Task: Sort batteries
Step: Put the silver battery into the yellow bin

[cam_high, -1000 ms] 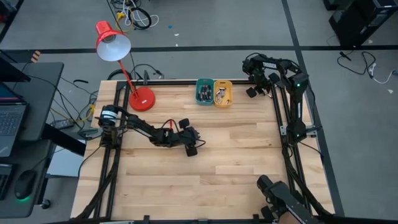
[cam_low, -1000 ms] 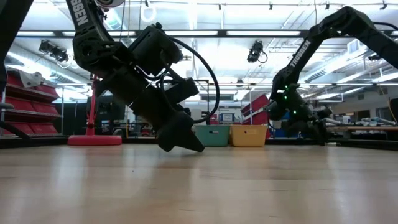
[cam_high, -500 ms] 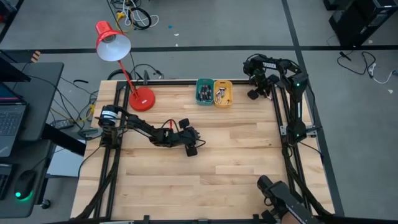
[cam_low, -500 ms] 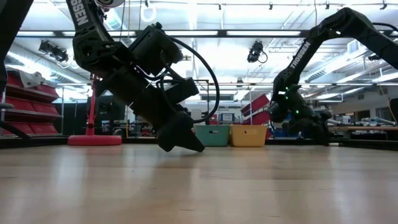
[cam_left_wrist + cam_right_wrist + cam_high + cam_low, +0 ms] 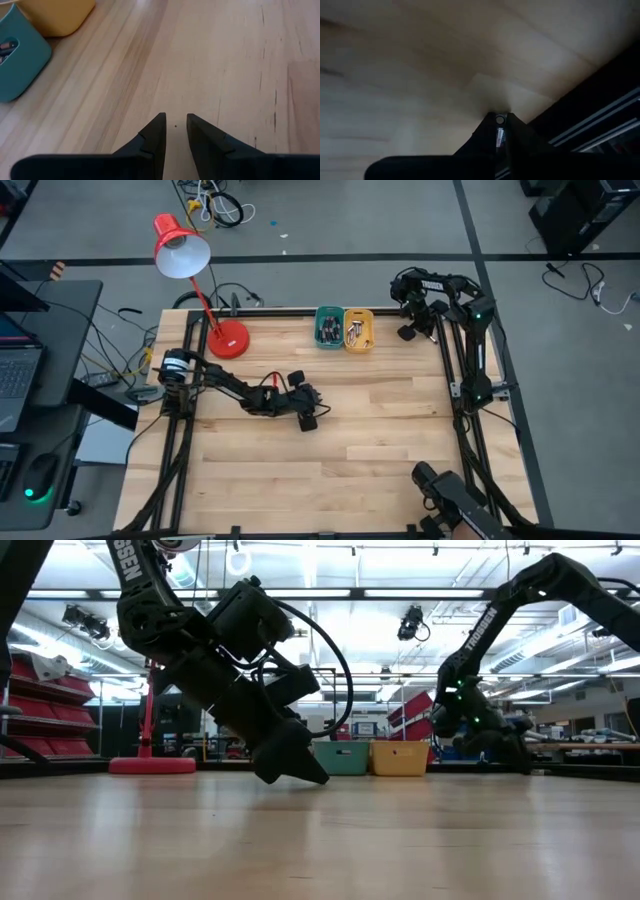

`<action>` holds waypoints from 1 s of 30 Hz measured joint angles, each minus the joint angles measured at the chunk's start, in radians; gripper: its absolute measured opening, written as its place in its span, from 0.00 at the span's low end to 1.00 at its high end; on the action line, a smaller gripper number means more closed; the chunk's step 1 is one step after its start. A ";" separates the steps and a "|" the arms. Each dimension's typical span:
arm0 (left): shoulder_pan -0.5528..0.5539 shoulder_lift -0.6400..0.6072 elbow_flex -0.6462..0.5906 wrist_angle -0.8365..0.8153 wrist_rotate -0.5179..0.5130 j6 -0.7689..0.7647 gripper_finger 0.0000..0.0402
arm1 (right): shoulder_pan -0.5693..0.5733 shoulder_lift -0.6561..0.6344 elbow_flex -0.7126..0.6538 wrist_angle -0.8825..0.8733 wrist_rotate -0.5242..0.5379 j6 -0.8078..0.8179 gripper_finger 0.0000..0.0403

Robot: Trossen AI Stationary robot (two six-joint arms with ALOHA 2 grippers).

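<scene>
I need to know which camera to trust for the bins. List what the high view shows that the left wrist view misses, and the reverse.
Only the high view shows the red lamp, the right gripper at the table's far right corner, and batteries across both bins. Only the left wrist view shows the left gripper with a narrow empty gap between its fingers. Both show the teal bin, yellow bin and wooden table.

Bare tabletop (image 5: 380,450), bins (image 5: 344,328) rearward
</scene>
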 joint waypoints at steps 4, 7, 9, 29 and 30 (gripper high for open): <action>0.000 0.000 0.000 0.000 0.000 0.000 0.23 | 0.016 0.004 0.062 -0.005 -0.021 0.026 0.03; 0.000 0.000 0.000 0.000 0.000 0.001 0.23 | 0.043 0.003 0.117 -0.030 -0.028 0.030 0.03; 0.000 0.000 0.000 0.000 0.000 0.000 0.23 | 0.062 0.002 0.162 -0.035 -0.036 0.033 0.03; 0.001 0.000 0.000 0.000 0.037 -0.076 0.23 | 0.350 -0.002 0.496 0.016 -0.277 0.023 0.04; 0.000 0.000 0.000 -0.002 0.038 -0.081 0.23 | 0.364 -0.002 0.496 0.029 -0.278 0.030 0.04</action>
